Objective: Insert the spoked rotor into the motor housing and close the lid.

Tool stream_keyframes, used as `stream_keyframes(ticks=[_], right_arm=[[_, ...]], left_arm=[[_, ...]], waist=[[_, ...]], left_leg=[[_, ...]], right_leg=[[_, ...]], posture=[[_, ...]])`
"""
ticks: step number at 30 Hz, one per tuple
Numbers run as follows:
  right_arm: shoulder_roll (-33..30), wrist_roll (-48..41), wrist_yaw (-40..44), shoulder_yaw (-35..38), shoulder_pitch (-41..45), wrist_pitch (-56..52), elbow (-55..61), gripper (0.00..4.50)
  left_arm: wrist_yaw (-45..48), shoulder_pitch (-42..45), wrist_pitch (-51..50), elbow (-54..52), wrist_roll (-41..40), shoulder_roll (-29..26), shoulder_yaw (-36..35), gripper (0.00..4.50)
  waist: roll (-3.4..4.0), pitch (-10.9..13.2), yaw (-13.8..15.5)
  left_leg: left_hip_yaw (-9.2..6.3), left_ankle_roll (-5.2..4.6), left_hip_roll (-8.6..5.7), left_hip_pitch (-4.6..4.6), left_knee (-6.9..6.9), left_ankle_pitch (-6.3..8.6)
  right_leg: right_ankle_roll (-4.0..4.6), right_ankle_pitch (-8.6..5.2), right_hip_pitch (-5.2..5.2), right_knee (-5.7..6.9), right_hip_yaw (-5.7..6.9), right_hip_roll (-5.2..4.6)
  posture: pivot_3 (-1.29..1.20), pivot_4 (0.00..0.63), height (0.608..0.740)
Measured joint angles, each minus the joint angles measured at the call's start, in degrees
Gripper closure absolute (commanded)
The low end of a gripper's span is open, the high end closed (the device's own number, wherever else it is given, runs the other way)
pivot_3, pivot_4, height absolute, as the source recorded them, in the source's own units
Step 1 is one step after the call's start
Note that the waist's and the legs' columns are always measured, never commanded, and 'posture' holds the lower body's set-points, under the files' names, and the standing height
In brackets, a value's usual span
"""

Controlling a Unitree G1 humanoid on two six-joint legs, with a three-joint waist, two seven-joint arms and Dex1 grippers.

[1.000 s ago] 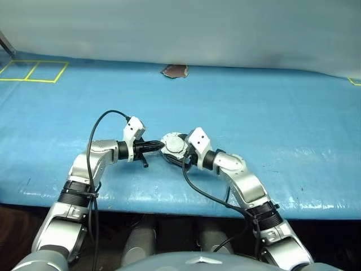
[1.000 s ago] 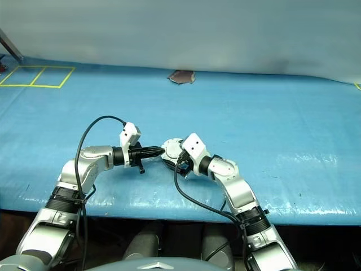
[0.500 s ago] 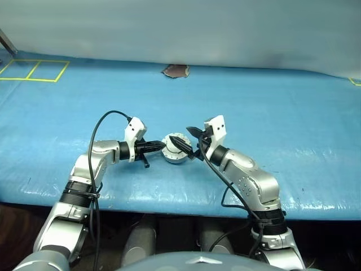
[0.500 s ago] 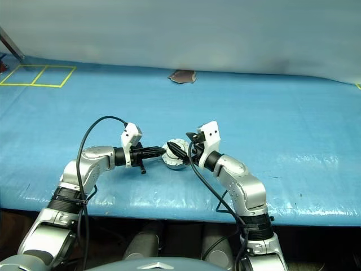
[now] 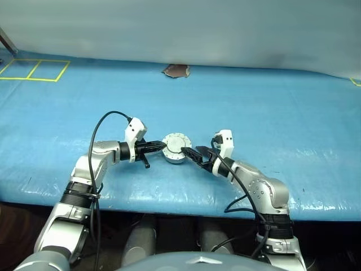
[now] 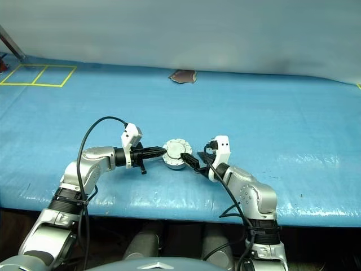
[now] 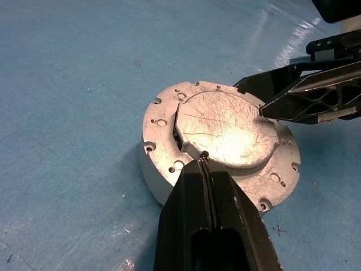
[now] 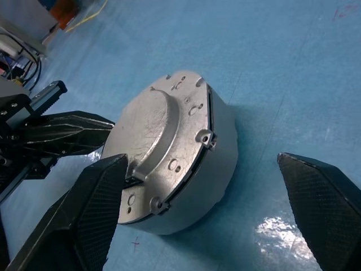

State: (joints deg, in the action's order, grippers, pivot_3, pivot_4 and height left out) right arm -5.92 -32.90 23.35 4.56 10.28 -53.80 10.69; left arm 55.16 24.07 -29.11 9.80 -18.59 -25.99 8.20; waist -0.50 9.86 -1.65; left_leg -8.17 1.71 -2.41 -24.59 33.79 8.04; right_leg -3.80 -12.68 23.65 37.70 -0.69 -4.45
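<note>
One blue sheet (image 5: 271, 107) is spread over the whole work surface, and a pale backdrop (image 5: 186, 28) is seen along its far edge. Yellow tape squares (image 5: 34, 70) are marked at the far left corner, and a small brown scrap (image 5: 175, 70) lies at the far edge near the middle. The housing (image 5: 176, 149) is placed near the front edge of the sheet, between the two arms, with the lid (image 7: 225, 129) seated flat on top; the lid's silver face is scratched, and small holes are spaced around its rim. The rotor cannot be seen with the lid down. The left gripper (image 5: 158, 145) is pointed at the housing from the left, and its fingers (image 7: 210, 195) are pressed together with nothing between them, the tips resting at the edge of the lid's raised centre. The right gripper (image 5: 192, 153) is held at the housing's right side with its fingers (image 8: 98, 195) spread wide; one finger is seen close against the lid's rim and the other well clear of the housing, so nothing is gripped.
</note>
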Motion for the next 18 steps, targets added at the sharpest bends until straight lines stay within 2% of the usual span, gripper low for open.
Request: stream_keyframes(ticks=[8, 10, 15, 18], right_arm=[[3.3, -3.5, -1.4, -0.2, -1.6, -1.8, 0.0, 0.02], [4.0, -3.9, -2.1, 0.0, -1.6, -1.7, -0.1, 0.41], [5.3, -6.5, -2.6, 2.1, -1.4, -1.8, -1.3, 1.87], [5.4, -8.0, -2.9, 2.8, -0.4, -1.9, -1.3, 1.87]], left_arm=[[0.0, 0.0, 1.0, 0.7, 0.0, 0.1, 0.0, 4.5], [0.0, 0.0, 1.0, 0.7, 0.0, 0.1, 0.0, 4.5], [-0.1, 0.0, 1.0, 1.0, 0.4, -0.2, -0.4, 4.5], [-0.1, -0.4, 1.0, 1.2, 0.6, -0.4, -0.8, 4.5]], waist=[[0.0, 0.0, 0.0], [0.01, 0.0, -0.1], [0.02, 0.0, -0.1], [0.03, 0.0, 0.0]], left_leg=[[0.0, 0.01, 0.01, 0.02, 0.01, 0.01], [0.0, 0.01, 0.02, 0.02, 0.01, 0.01], [0.0, 0.01, 0.02, 0.02, 0.01, 0.01], [0.0, 0.02, 0.02, 0.0, 0.02, 0.01]], right_leg=[[0.0, 0.0, -0.02, 0.0, 0.0, -0.01], [0.0, 0.0, -0.02, 0.0, 0.0, -0.01], [0.0, 0.0, -0.01, 0.01, 0.0, -0.01], [0.0, 0.0, -0.02, 0.01, 0.02, -0.02]], posture=[[0.0, 0.15, 0.74], [0.0, 0.15, 0.74], [0.0, 0.15, 0.74], [0.0, 0.15, 0.74]])
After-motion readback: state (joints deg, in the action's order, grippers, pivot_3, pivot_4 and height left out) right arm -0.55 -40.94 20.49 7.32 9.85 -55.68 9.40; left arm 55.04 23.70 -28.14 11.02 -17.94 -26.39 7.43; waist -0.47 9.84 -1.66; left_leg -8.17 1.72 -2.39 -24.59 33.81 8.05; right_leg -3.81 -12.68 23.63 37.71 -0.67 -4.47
